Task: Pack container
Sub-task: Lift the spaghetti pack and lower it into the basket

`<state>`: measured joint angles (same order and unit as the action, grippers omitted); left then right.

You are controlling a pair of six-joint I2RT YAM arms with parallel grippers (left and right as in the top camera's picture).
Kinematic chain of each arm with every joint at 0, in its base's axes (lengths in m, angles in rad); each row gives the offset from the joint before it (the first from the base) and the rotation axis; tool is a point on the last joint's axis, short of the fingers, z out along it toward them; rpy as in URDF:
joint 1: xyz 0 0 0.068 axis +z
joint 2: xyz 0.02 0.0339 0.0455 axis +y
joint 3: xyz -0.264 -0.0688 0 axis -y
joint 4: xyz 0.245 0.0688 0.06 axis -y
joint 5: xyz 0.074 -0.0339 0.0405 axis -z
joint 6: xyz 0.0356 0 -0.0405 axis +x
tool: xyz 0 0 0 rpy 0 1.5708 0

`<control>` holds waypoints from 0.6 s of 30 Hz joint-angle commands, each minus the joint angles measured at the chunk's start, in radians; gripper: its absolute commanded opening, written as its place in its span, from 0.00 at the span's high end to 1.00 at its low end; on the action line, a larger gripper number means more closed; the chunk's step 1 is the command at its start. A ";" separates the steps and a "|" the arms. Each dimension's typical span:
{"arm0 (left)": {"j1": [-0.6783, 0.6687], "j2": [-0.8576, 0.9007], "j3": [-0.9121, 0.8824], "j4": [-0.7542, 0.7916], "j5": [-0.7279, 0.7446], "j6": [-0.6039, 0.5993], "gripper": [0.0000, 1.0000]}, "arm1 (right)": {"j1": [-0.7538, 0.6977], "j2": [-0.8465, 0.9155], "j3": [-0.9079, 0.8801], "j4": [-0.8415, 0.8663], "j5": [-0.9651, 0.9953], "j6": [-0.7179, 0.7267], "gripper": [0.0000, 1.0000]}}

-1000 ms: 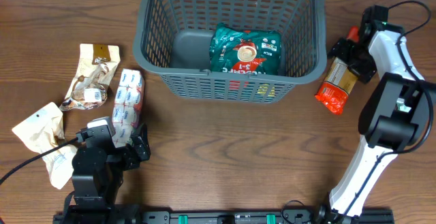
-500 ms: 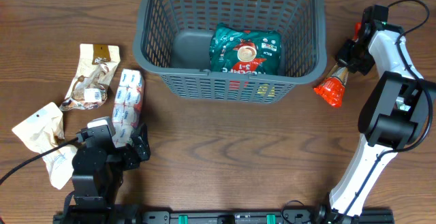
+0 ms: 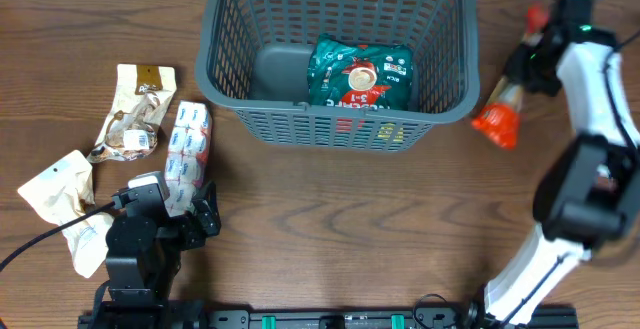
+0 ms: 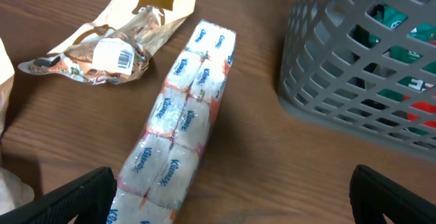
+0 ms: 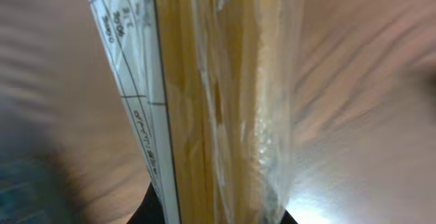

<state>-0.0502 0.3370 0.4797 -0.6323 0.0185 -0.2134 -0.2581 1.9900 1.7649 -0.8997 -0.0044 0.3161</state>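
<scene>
At the far left of the wooden counter (image 3: 330,209) lies a cream paper pouch (image 3: 58,194). Just beyond it a crumpled beige snack wrapper (image 3: 135,119) lies with a barcode label facing up. Beside the wrapper, a Kleenex tissue pack (image 3: 186,154) lies lengthwise, its near end reaching toward the left claw (image 3: 168,207). That claw is held well above the counter at the front edge with its fingers spread wide apart and nothing between them. In the left wrist view the tissue pack runs up the middle between the two dark fingertips (image 4: 65,197).

The container (image 3: 300,124), a dark grey slotted basket, stands upright at the back centre of the counter, well apart from the tissue pack. A green coffee-mix packet (image 3: 360,74) lies inside on its right half, and the grey base is bare on the left. Something red and yellow shows through the front slots under the green packet; what it is cannot be told.

To the right of the basket and not touching it, the right claw (image 3: 527,64) is clamped on a pasta packet (image 3: 497,119), whose orange-red end points downward. The right wrist view shows yellow strands in clear film with a white printed label.
</scene>
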 commanded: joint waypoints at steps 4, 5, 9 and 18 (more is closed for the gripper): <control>-0.004 0.002 0.022 -0.003 -0.011 -0.006 0.01 | 0.049 -0.372 0.128 0.035 -0.014 -0.205 0.99; -0.004 0.002 0.022 -0.003 -0.011 -0.006 0.01 | 0.067 -0.396 0.135 0.037 -0.034 -0.262 0.99; -0.004 0.002 0.022 -0.003 -0.011 -0.006 0.01 | 0.190 -0.468 0.150 0.045 -0.201 -0.602 0.99; -0.004 0.002 0.022 -0.003 -0.006 -0.006 0.01 | 0.539 -0.447 0.154 0.160 -0.277 -1.023 0.99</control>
<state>-0.0502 0.3370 0.4797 -0.6323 0.0189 -0.2134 0.2115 1.5375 1.9038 -0.7925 -0.2401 -0.5056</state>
